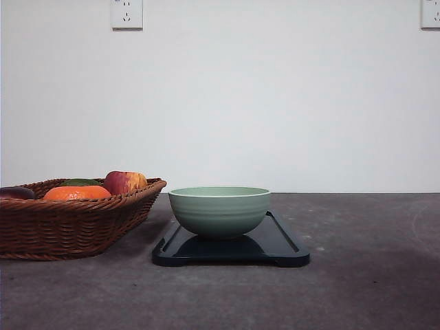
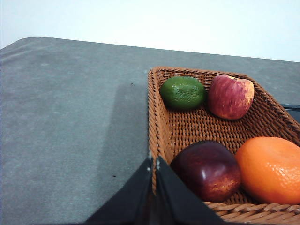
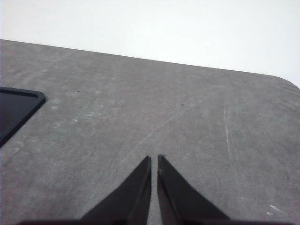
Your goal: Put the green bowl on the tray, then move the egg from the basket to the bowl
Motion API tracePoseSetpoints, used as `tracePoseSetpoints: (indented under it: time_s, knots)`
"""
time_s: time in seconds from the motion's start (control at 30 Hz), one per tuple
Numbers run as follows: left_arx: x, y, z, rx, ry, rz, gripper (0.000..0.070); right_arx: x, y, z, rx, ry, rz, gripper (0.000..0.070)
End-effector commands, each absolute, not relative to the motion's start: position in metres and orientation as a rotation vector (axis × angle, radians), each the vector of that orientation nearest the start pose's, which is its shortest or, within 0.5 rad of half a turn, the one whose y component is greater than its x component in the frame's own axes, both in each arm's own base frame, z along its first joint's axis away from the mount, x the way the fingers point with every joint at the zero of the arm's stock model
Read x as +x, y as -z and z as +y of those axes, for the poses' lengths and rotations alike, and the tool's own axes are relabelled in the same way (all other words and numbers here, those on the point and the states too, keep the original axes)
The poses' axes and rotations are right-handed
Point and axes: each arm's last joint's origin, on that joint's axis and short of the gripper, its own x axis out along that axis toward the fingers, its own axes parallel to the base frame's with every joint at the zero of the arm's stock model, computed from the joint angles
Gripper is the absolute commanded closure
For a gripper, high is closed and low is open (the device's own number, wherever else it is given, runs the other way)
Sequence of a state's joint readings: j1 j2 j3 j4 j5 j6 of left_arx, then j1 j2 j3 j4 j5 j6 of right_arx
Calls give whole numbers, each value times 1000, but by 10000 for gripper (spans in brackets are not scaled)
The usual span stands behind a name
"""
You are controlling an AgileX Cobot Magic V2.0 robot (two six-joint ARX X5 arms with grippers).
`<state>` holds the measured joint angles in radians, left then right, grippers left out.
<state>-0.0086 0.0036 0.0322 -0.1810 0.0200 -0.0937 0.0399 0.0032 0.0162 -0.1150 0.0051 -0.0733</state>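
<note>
The green bowl (image 1: pixel 218 212) stands upright in the middle of the dark tray (image 1: pixel 282 247). Left of the tray lies the wicker basket (image 1: pixel 69 227). In the left wrist view the basket (image 2: pixel 153 108) holds fruit; the egg is out of view. My left gripper (image 2: pixel 154 159) is shut with nothing in it, its tips just over the basket's near rim beside a dark red fruit (image 2: pixel 206 169). My right gripper (image 3: pixel 154 157) is shut and empty above bare table, with a corner of the tray (image 3: pixel 14 110) off to its side.
In the basket lie a green fruit (image 2: pixel 183 92), a red apple (image 2: pixel 230 96) and an orange (image 2: pixel 269 168). Grey tabletop (image 1: pixel 364 289) stretches to the right of the tray and in front of it. A white wall backs the table.
</note>
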Motion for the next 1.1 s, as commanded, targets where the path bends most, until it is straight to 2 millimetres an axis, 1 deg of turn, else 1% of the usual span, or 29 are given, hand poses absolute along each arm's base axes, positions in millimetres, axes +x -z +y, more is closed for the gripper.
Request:
tracePoseSetpoints:
  time_s: [0.0,1.07]
  knots:
    - [96,-150,-1,-84,14,178,700,97,-158,4,-62,-34,92,684]
    - [96,-150,-1,-84,14,178,700,97,-158,4,-62,-34,92,684]
